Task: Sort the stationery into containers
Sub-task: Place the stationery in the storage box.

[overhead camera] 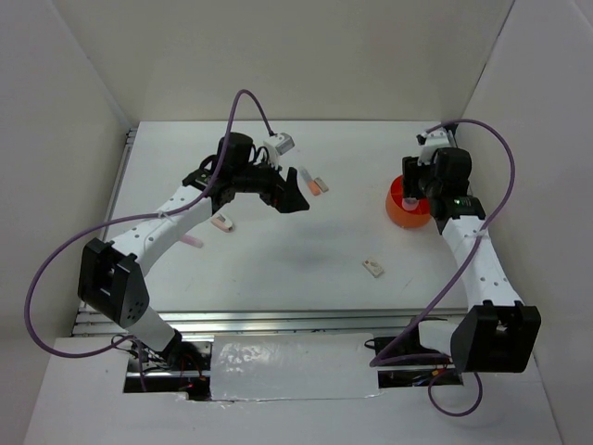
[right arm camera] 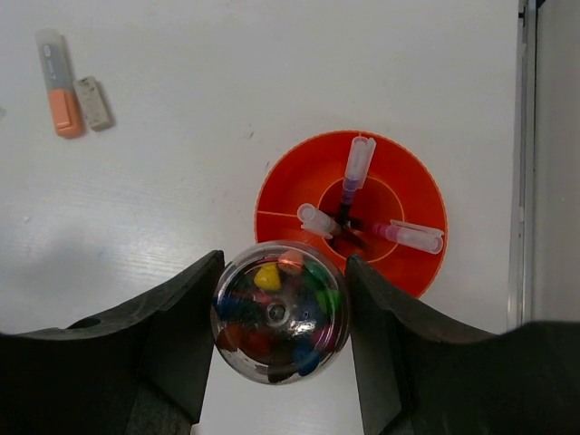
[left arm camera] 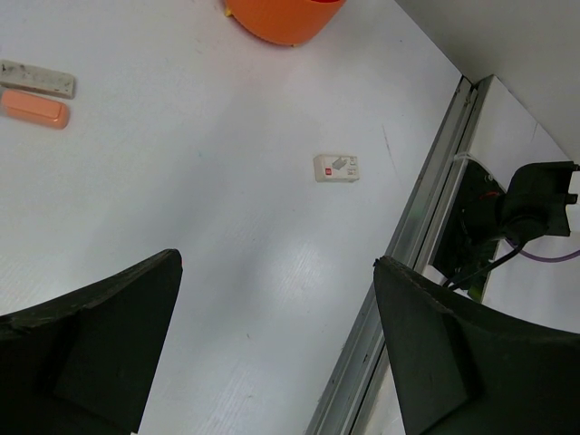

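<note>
The round orange tub (overhead camera: 408, 211) stands at the right, and the right wrist view shows its floor (right arm camera: 294, 195) and inner ring. In it lie a lilac-capped pen (right arm camera: 357, 165), a pink pen (right arm camera: 412, 236) and a clear-capped one (right arm camera: 317, 220). My right gripper (right arm camera: 281, 313) is shut on a clear round jar (right arm camera: 281, 311) full of small coloured bits, held over the tub's near rim. My left gripper (overhead camera: 292, 197) is open and empty above the table (left arm camera: 276, 335). An orange block (left arm camera: 34, 109) and a white block (left arm camera: 38, 79) lie just beyond it.
A small white eraser (overhead camera: 372, 268) lies toward the table's front right, also in the left wrist view (left arm camera: 336, 168). Two pink items (overhead camera: 220, 223) (overhead camera: 190, 241) lie under the left arm. The orange block (right arm camera: 59, 86) and white block (right arm camera: 92, 102) show at the right wrist view's top left. A metal rail (left arm camera: 426, 217) edges the table.
</note>
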Controlling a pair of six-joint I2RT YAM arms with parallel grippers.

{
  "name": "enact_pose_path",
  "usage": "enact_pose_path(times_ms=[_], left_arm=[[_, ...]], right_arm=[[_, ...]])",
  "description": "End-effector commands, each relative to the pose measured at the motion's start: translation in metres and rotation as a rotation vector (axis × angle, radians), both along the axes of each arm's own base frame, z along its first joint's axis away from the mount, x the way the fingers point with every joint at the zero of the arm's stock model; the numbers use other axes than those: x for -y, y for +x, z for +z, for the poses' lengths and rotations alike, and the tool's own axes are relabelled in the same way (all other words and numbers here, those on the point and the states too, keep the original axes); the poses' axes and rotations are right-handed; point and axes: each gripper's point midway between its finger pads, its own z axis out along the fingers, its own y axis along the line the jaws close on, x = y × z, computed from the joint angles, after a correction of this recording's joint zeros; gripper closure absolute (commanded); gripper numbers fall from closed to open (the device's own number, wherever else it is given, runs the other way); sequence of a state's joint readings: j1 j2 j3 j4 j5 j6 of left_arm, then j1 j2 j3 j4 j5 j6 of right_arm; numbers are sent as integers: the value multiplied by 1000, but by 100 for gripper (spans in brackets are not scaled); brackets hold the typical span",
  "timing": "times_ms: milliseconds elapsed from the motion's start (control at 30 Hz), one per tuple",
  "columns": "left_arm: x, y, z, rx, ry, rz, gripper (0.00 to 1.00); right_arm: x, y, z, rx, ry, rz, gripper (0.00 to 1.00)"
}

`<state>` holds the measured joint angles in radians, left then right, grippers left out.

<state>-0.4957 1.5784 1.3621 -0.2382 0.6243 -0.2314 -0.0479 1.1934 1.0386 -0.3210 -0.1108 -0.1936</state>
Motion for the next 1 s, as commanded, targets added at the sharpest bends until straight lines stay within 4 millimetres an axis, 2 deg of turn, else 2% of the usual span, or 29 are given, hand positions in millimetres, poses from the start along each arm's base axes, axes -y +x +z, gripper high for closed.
enact_pose_path(times_ms=[0,200,267,400,700,967], left_arm=[[3,10,20,76,-21,-3,1],[-1,9,18,74,-22,5,1],[-1,9,17,75,-23,5,1],[-2,8,17,73,-28,5,1],[-4,10,16,73,-33,9,1],[-4,10,16,71,-30,8,1]], right_arm=[[7,18,12,88,5,-73,100],[16,22,3,90,46,-174,100],[20,22,5,115,54,-200,100],[20,20,-4,109,94,-235,100],[21,22,-10,117,168,-308,100],[18,15,-40,64,146,-292,100]])
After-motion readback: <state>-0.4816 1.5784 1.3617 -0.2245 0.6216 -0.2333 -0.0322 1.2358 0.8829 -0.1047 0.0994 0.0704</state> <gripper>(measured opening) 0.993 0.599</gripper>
